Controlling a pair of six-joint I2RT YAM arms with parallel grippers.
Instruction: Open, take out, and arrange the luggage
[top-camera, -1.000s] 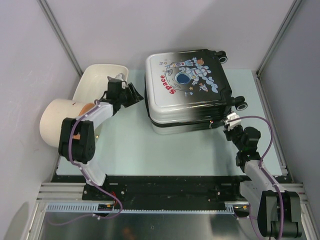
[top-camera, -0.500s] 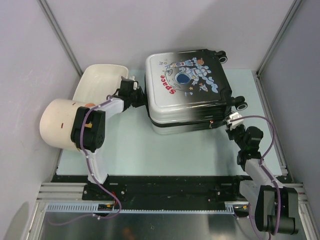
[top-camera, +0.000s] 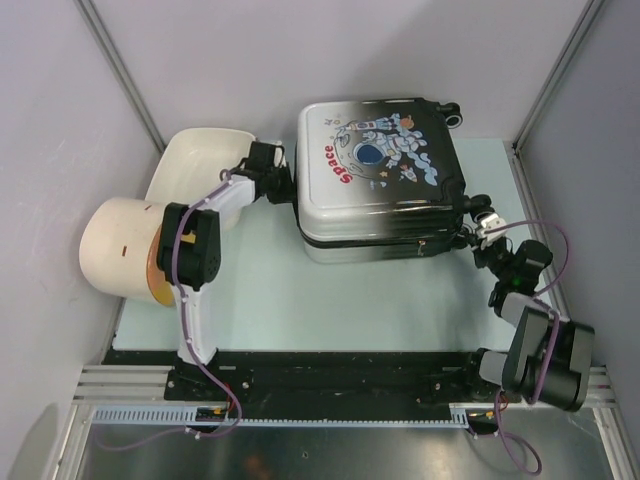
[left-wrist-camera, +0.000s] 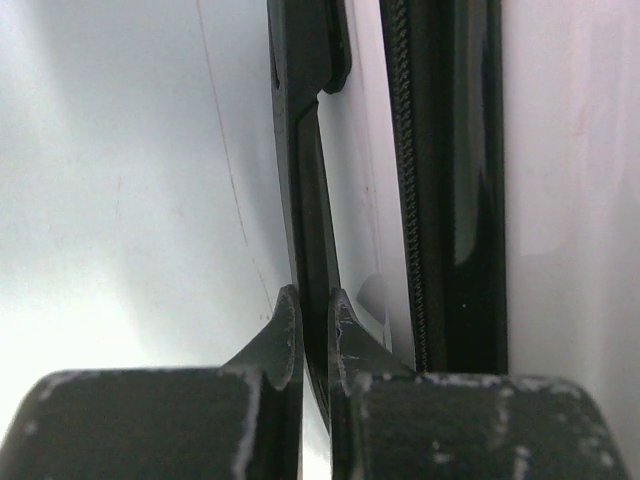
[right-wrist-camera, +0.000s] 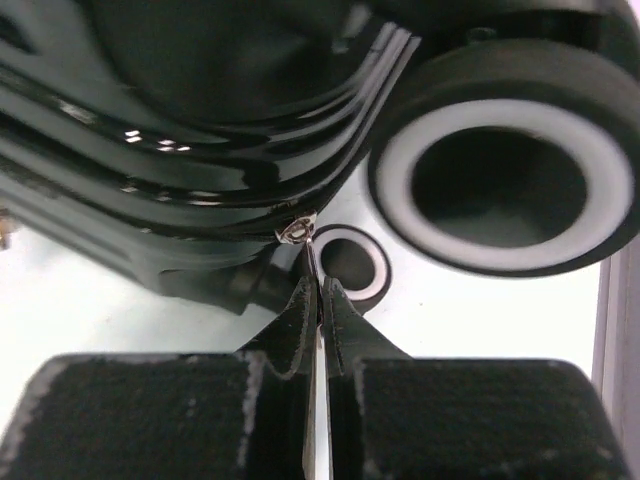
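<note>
The luggage (top-camera: 380, 180) lies flat and closed on the table, astronaut print up, wheels to the right. My left gripper (top-camera: 284, 186) is at its left side, and in the left wrist view my left gripper (left-wrist-camera: 312, 312) is shut on the thin black side handle (left-wrist-camera: 300, 160), next to the zipper line (left-wrist-camera: 400, 150). My right gripper (top-camera: 481, 228) is at the near right corner by a wheel (right-wrist-camera: 505, 180). Close up, my right gripper (right-wrist-camera: 320, 300) is shut on the metal zipper pull (right-wrist-camera: 311, 262), which hangs from the slider (right-wrist-camera: 297, 231).
A cream tub (top-camera: 200, 160) stands left of the luggage, and a cream cylinder (top-camera: 115, 245) with an orange end lies in front of it. Grey walls and metal posts close in the table on the left, back and right.
My left gripper moved right from the tub to the luggage's side and shut on the handle. My right gripper carried the zipper pull right toward the wheel corner. The luggage shifted slightly right.
</note>
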